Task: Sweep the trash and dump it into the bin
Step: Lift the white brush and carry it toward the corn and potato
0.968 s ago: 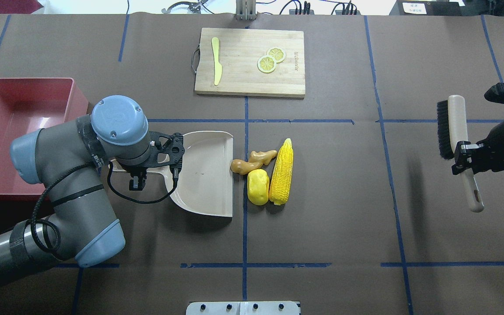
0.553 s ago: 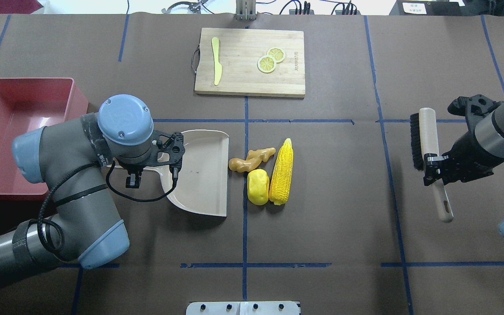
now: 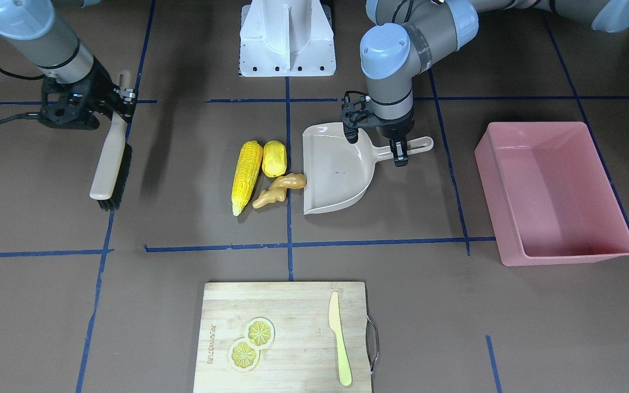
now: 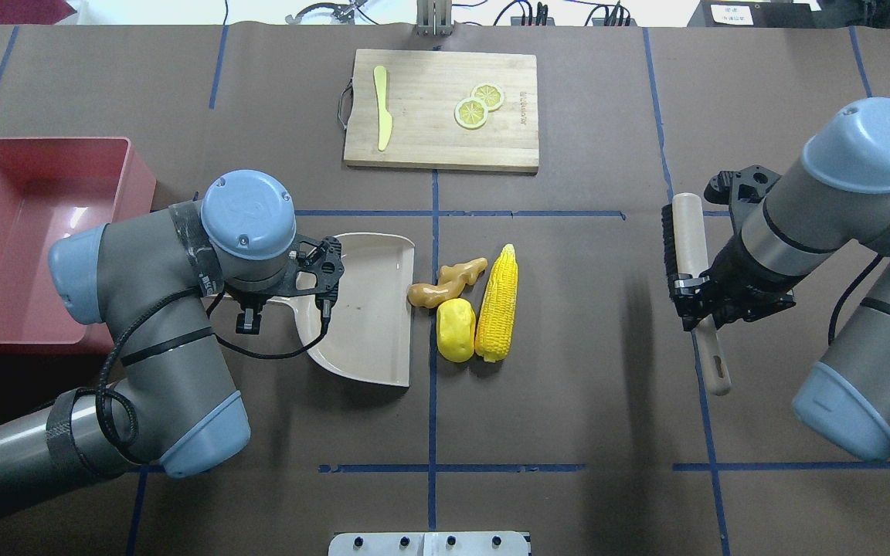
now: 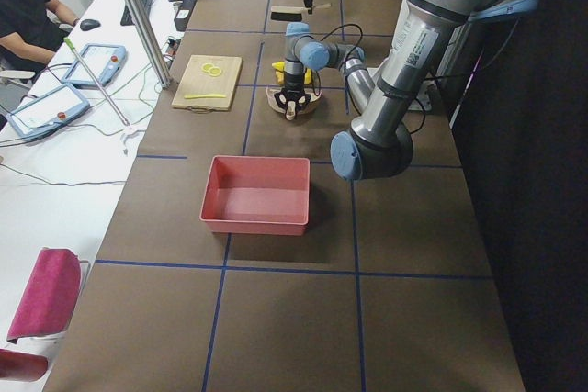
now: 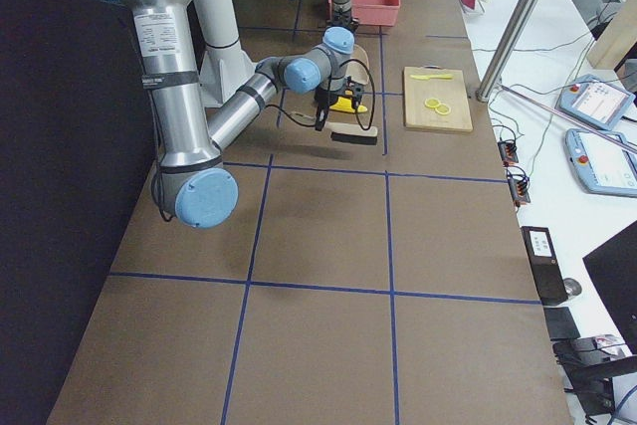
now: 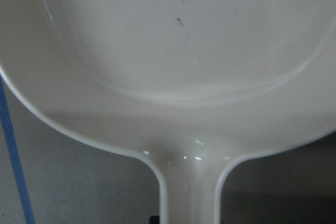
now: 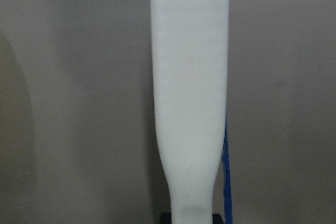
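Pinching the handle of the beige plastic dustpan (image 4: 364, 309) with my left claw (image 3: 400, 148), mouth facing the trash. My right claw (image 4: 696, 300) is clamped on the handle of the pale wooden brush with black bristles (image 4: 687, 232), well apart from the pile.

Trash lies between the two tools. The long yellow corn cob (image 4: 497, 305) has the rounded yellow potato-like lump (image 4: 455, 330) just beside it. The knobbly tan-orange ginger root (image 4: 445, 284) looks to be touching the pan lip. Nothing is in the pan yet. The large shallow pink plastic tub (image 3: 552, 185) sits empty on my left, beyond the pan.

Risks:
- Corn and lump are round, so a skewed stroke likely rolls them past the pan corners.
- A lip lifted off the desk (image 4: 568, 401) lets the ginger slide under.
- The pan is shallow, so tilting it on the carry could spill before the tub.

Desk is brown paper with a blue tape grid. The bamboo cutting board (image 4: 429, 100) at the far edge carries two lemon slices (image 4: 478, 104) and a pale yellow knife (image 4: 382, 116), not trash.

Room has a white side bench with teach pendants (image 5: 92, 61) and a seated person (image 5: 23, 6).
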Controlling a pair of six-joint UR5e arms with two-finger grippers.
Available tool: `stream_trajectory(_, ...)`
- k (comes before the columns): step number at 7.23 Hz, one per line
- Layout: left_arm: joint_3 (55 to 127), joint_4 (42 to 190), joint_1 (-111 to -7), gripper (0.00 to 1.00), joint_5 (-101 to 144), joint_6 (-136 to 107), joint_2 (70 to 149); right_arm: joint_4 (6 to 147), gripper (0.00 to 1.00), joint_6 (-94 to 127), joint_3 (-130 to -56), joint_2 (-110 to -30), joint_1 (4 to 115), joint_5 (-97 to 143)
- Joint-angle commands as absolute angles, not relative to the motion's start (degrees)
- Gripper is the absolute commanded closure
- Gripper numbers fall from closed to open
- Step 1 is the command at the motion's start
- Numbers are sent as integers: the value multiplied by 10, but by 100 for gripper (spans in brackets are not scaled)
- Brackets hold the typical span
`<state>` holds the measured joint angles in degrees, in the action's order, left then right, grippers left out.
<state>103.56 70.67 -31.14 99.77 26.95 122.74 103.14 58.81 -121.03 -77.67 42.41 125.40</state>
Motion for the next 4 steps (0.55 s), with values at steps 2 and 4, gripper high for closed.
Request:
stream_trajectory(2, 1031, 705, -309, 100, 998, 270, 1230, 1043, 100, 619, -1169, -714, 369, 1223)
stream_trajectory(4, 1031, 705, -309, 100, 998, 270, 1230, 1043, 100, 618, -1133, -694, 335, 1190)
